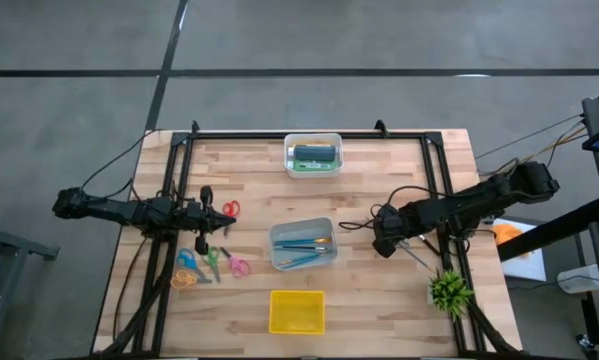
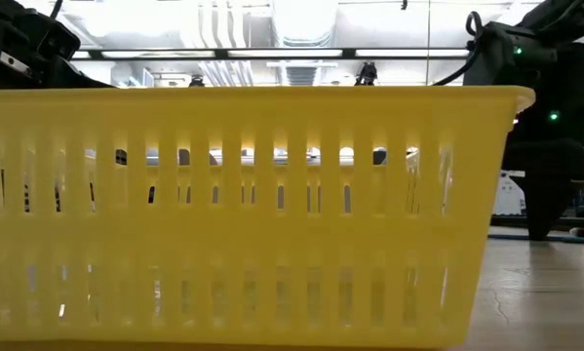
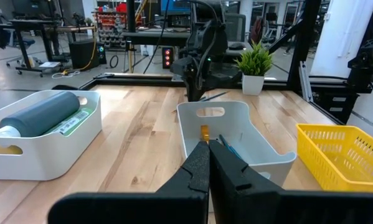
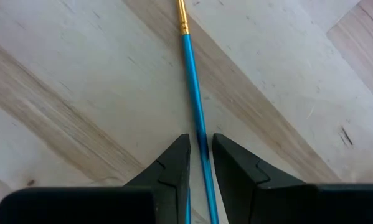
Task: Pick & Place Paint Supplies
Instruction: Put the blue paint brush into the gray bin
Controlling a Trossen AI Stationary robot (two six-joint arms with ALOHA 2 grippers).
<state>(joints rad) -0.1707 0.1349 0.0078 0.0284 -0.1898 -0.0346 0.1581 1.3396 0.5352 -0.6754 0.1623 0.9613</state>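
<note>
Brushes (image 1: 304,243) in bin (image 1: 302,228), apparently mid-table.

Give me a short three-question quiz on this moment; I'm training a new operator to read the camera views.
1. True or false: the right gripper is closed on the thin blue-handled paintbrush.
2. Which container already holds brushes? A) the yellow slotted plastic basket B) the white plastic bin at the table's centre C) the white plastic bin at the far edge
3. Fill in: the small green spiky plant stands near the ___ arm.

Key: 1 false, its fingers are still open around the handle. 2 B. 3 right; the left gripper waits shut by the scissors.
</note>
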